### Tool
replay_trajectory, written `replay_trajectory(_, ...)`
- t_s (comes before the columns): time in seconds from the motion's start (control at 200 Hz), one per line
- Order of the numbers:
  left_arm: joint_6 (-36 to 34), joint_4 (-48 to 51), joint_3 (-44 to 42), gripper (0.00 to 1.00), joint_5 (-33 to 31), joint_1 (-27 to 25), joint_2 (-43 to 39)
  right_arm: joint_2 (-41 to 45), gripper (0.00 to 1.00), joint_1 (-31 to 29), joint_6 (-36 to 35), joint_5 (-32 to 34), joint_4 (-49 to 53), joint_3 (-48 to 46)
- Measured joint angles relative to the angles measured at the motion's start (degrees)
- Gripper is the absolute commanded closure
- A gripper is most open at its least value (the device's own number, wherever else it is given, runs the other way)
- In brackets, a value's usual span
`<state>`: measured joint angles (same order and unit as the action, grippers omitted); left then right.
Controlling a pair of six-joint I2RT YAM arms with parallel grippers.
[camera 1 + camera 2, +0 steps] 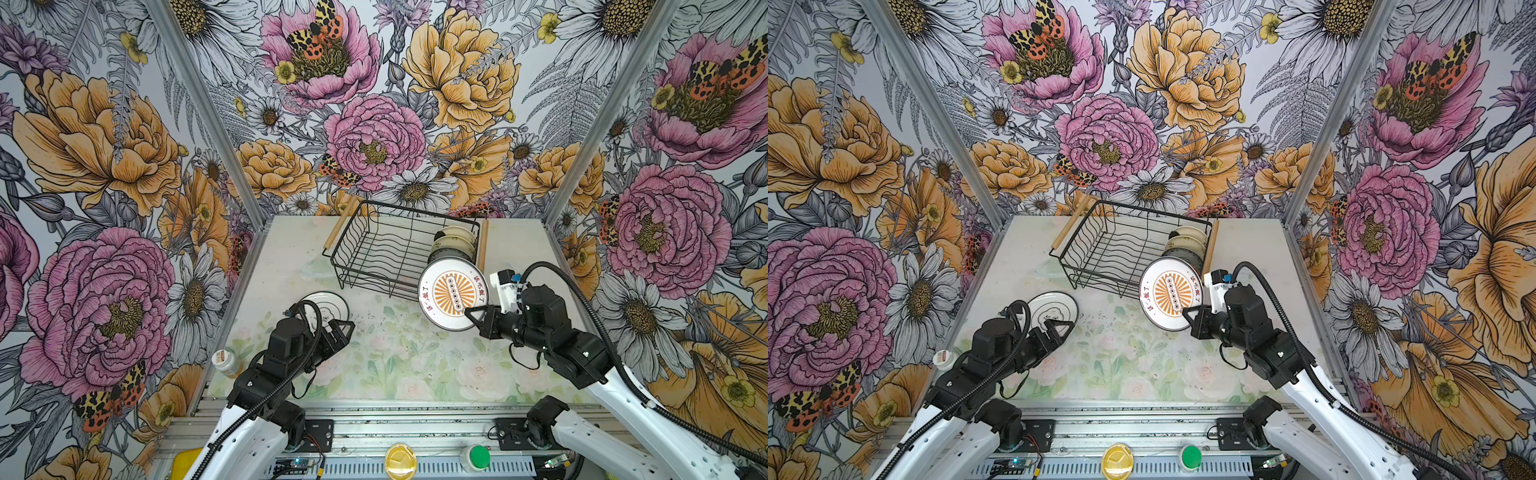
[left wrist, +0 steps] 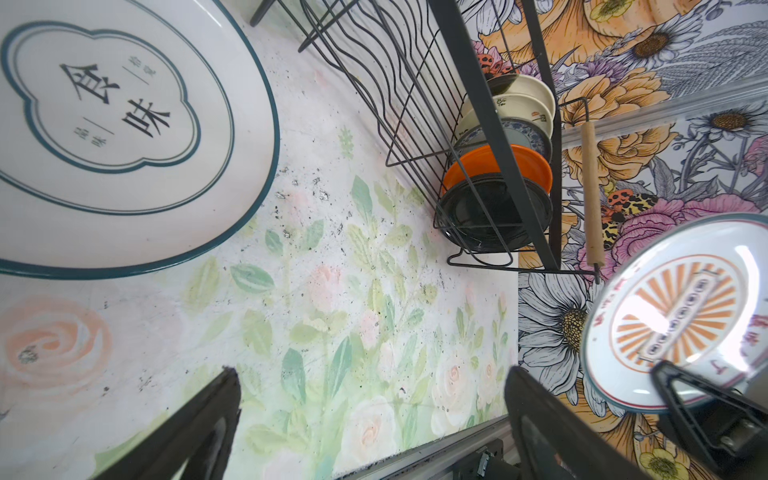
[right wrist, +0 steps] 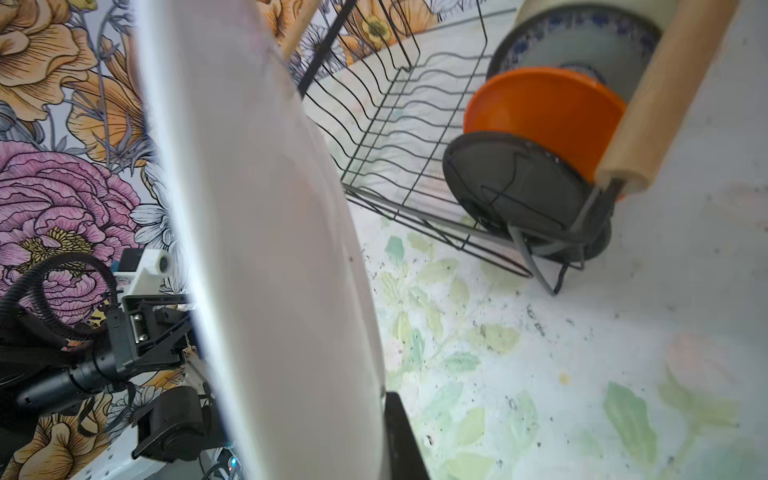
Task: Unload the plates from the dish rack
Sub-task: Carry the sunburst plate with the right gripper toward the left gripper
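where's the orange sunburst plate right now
In both top views the sunburst plate is right of centre, held off the table by its rim in the right gripper, just in front of the dish rack's right end.

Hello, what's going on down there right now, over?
Left jaws open, empty. Right jaws shut on sunburst plate, held outside dish rack. Five plates in rack. Path clear.

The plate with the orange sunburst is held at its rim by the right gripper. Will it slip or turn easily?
Probably stiff: the sunburst plate shows no bending though the right gripper pinches only one spot of its rim. Its face shows glare in the left wrist view, so it may be slippery. Held tilted by one edge, it could pivot.
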<state>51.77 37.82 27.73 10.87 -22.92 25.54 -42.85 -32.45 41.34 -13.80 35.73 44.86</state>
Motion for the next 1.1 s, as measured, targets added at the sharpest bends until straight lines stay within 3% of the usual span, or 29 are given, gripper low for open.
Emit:
replay_trajectory(0.295,0.4,-4.8,-3.7,0.02,1.2,-1.0,0.0,-1.8,1.00,-9.2,10.3,1.4,-6.8,-7.6)
replay_trajectory(0.616,0.2,-12.3,-3.9,0.06,3.7,-6.1,5.5,-16.9,1.00,-19.2,15.9,3.0,-19.5,-7.5)
replay_trajectory(0.776,0.2,-15.1,-4.7,0.08,3.7,-8.3,6.5,-24.8,1.00,-21.5,18.7,1.3,-28.2,-5.9)
replay_trajectory(0.956,0.1,-16.5,-6.7,0.12,3.8,-8.4,6.5,-27.9,1.00,-23.2,22.1,0.4,-35.9,-5.9)
replay_trajectory(1.101,-0.4,-17.1,-6.9,0.23,3.8,-8.4,6.5,-28.1,1.00,-23.5,24.1,0.0,-39.6,-5.9)
